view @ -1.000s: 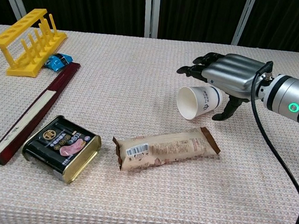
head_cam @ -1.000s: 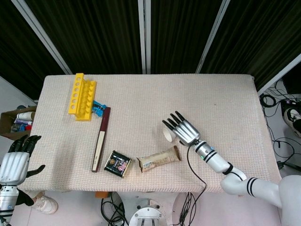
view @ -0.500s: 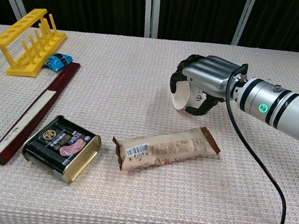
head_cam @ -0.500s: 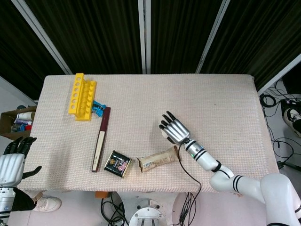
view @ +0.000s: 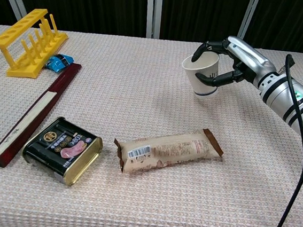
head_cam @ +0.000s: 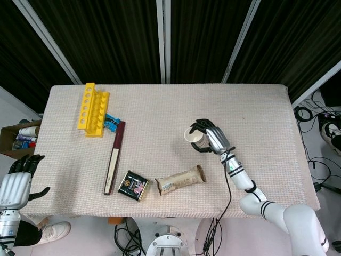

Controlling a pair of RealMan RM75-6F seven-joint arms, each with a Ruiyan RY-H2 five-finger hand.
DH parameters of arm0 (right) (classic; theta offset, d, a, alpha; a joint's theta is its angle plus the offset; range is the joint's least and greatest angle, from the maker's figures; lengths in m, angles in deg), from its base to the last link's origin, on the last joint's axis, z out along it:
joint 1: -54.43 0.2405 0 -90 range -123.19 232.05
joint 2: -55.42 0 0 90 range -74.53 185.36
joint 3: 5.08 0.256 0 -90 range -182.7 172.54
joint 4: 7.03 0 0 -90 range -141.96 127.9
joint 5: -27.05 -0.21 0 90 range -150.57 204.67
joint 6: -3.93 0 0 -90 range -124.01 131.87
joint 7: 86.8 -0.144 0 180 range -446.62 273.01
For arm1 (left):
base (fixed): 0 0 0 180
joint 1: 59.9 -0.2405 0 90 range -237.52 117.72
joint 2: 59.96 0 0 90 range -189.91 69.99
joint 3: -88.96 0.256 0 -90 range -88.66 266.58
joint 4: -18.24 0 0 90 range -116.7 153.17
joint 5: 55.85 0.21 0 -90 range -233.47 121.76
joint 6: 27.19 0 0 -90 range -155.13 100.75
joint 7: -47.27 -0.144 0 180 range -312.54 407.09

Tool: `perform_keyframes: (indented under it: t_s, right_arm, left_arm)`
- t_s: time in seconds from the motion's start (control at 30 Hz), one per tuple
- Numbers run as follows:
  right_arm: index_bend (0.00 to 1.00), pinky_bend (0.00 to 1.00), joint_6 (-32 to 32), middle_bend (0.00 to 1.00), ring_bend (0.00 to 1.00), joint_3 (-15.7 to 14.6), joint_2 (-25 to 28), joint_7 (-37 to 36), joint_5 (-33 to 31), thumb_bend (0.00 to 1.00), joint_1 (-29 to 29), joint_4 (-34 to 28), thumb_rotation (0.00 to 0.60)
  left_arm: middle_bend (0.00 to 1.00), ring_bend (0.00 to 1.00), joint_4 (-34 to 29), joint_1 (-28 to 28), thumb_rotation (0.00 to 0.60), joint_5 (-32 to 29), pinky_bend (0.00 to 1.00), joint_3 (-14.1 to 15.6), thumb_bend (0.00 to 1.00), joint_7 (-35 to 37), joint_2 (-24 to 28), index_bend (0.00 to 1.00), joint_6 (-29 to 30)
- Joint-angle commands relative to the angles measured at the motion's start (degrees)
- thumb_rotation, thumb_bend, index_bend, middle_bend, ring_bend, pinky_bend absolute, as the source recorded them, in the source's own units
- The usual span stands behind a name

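Right hand: the right hand (view: 237,60) grasps the paper cup (view: 203,75), fingers curled round its wall; the forearm runs off toward the table's right edge.
Cup: one paper cup, nearly upright with its mouth up and tilted slightly, lifted off the table (view: 131,213), up and to the right of the snack bar (view: 167,150).
Left hand: the left hand (head_cam: 16,184) hangs off the table's left edge, far left of the snack bar, fingers apart and holding nothing.
Counts: one snack bar, one tin (view: 62,149) just left of it, one dark flat stick (view: 36,112) further left, one yellow rack (view: 27,40) far up and left, one blue wrapper (view: 59,61) beside the rack.
Change: a second ago the cup lay on its side under the spread right hand; half a second ago the fingers closed over it; now it is raised and turned mouth up. The left hand has barely shifted.
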Motion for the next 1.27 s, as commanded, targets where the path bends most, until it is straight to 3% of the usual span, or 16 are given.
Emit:
perform_keyframes:
  t_s: [0.03,0.17,0.2,0.37,0.5,0.6,0.7,0.73,0.83,0.97,1.27]
  right_arm:
    - [0.32,0.16,1.4,0.27,0.12,-0.1,-6.4,-11.0,-0.1,0.29,-0.6,10.5,0.6]
    - [0.04,0.04,1.3,0.13,0.0,-1.8,-7.0,-14.9,1.2,0.27,-0.7,13.3,0.6]
    - [0.01,0.03,2.0,0.1,0.0,-2.1,-6.9,-15.6,1.5,0.27,-0.8,13.5,0.6]
    - [0.0,0.0,5.5,0.03,0.0,-3.3,-4.4,-15.5,2.7,0.26,-2.1,12.1,0.6]
    - [0.0,0.0,11.9,0.01,0.0,-4.1,0.9,-8.7,4.0,0.26,-4.8,7.4,0.6]
    - [0.0,0.0,15.6,0.01,0.0,-5.7,9.1,4.4,5.0,0.26,-8.4,-1.4,0.6]
    - [0.0,0.0,17.4,0.06,0.0,-7.1,20.2,23.3,3.7,0.26,-13.6,-17.3,0.6]
    - [0.0,0.0,17.0,0.09,0.0,-7.8,24.9,30.0,2.0,0.26,-15.9,-25.2,0.6]
    - [0.0,0.0,16.4,0.07,0.0,-9.6,34.7,39.8,-2.4,0.26,-20.6,-41.3,0.6]
    - [0.0,0.0,20.3,0.03,0.0,-11.7,41.1,38.1,-3.7,0.23,-26.6,-50.1,0.6]
    - [0.0,0.0,25.4,0.01,0.0,-14.4,44.6,32.6,-0.8,0.22,-33.8,-52.0,0.6]
  left_arm:
    - [0.15,0.09,-0.1,0.1,0.6,0.0,0.17,0.0,0.02,-0.1,0.0,0.17,-0.2]
    - [0.15,0.09,-0.4,0.2,0.6,0.1,0.17,0.0,0.02,-0.9,0.1,0.17,-0.1]
    - [0.15,0.09,-0.5,0.1,0.6,0.3,0.17,0.0,0.02,-1.1,0.1,0.17,0.1]
    - [0.15,0.09,-0.7,0.2,0.6,0.8,0.17,0.0,0.02,-1.3,0.2,0.17,0.5]
    - [0.15,0.09,-0.8,0.2,0.6,0.6,0.17,-0.2,0.02,-1.0,0.5,0.17,0.4]
    - [0.15,0.09,-0.8,0.3,0.6,0.3,0.17,-0.3,0.02,-0.9,0.7,0.17,0.3]
    - [0.15,0.09,-0.9,0.5,0.6,0.0,0.17,-0.7,0.02,-0.8,0.7,0.17,0.2]
    - [0.15,0.09,-0.7,0.6,0.6,0.0,0.17,-0.9,0.02,-0.9,0.5,0.17,0.4]
    - [0.15,0.09,0.6,0.8,0.6,0.4,0.17,-1.6,0.02,-2.1,-0.9,0.17,1.4]
    - [0.15,0.09,0.3,1.1,0.6,0.2,0.16,-1.6,0.02,-4.1,-1.8,0.17,1.1]
    - [0.15,0.09,-2.1,1.1,0.6,1.0,0.16,-1.5,0.02,-6.5,-1.8,0.17,2.1]
